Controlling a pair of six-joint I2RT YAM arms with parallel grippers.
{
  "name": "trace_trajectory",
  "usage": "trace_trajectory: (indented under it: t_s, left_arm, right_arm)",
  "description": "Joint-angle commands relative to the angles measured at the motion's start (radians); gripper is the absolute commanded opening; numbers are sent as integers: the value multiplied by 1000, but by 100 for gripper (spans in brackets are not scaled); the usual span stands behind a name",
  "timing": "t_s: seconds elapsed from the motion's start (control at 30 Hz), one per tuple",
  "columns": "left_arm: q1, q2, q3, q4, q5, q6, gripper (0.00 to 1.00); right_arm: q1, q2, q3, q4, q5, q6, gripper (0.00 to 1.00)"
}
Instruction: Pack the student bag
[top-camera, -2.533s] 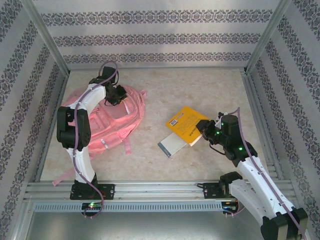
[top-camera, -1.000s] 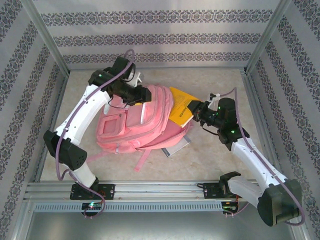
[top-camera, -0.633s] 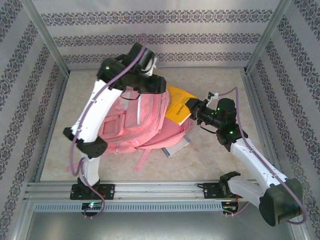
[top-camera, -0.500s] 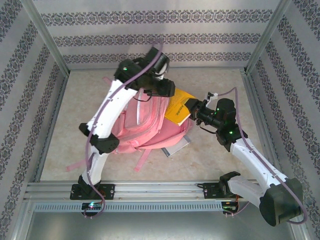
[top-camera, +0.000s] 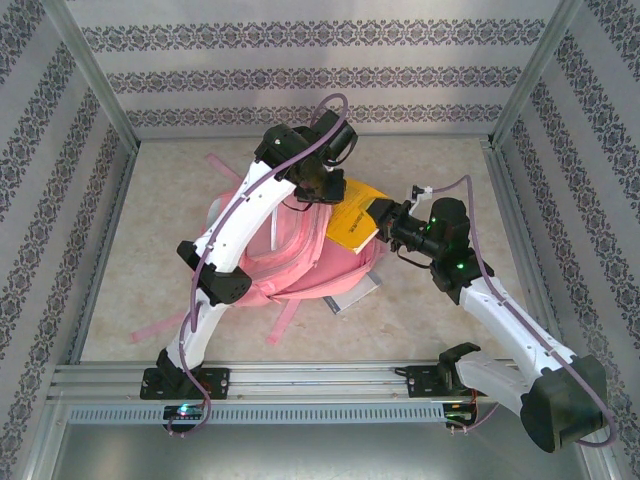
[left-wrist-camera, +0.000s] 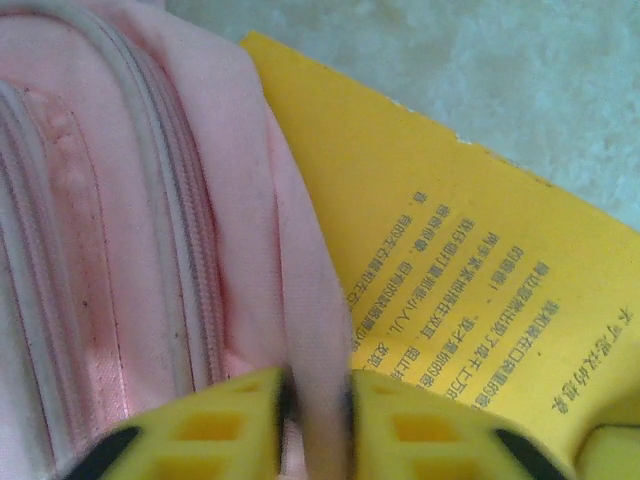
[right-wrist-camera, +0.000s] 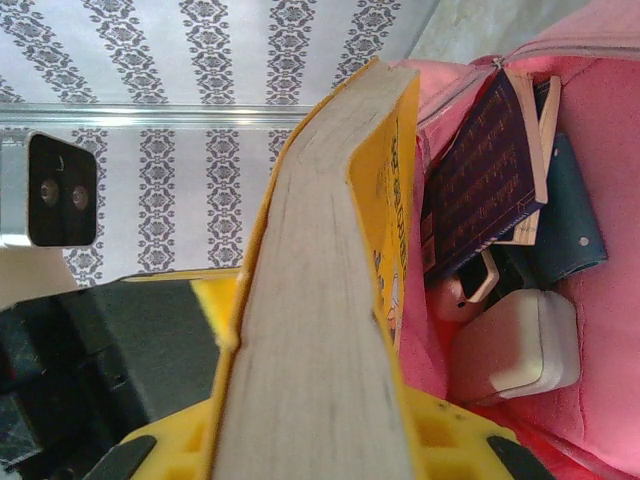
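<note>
The large pink fabric student bag (top-camera: 310, 258) with pale zipped panels lies in the middle of the bench (top-camera: 430, 165), its mouth turned toward the right arm. Packing looks partly done. The right wrist view shows a dark purple book (right-wrist-camera: 482, 190), a teal item (right-wrist-camera: 566, 222) and a pale rounded box (right-wrist-camera: 515, 345) already inside the bright pink lining. The left end effector (left-wrist-camera: 318, 405) is pinched narrow on a fold of the bag's rim beside the zip, seemingly to keep the mouth open. The right end effector (right-wrist-camera: 310, 440) is clamped on a thick yellow paperback book (right-wrist-camera: 320, 290), which is held on edge at the opening with most of it still outside. Still to do, as I judge it, are sliding this book in, packing the grey-white book (top-camera: 352, 292) that peeks from under the bag, and closing the zip. Two and a half seconds ago the bag lay at the left of the bench and the yellow book was already held above the grey-white one. Since then the bag has come to the middle, the book has been lifted to its mouth, and the left arm has swung across to the rim.
</note>
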Motion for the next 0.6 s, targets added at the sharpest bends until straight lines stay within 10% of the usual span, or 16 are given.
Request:
trace_trajectory:
  t_s: [0.0,0.57]
  left_arm:
    - [-13,8,27,-154,-29,15,3]
    - [91,-274,26,-144,-11,62,0]
  right_arm:
    - [22,-47,27,119,-41,10,0]
    - [21,-61,35,-303,-139,-349,0]
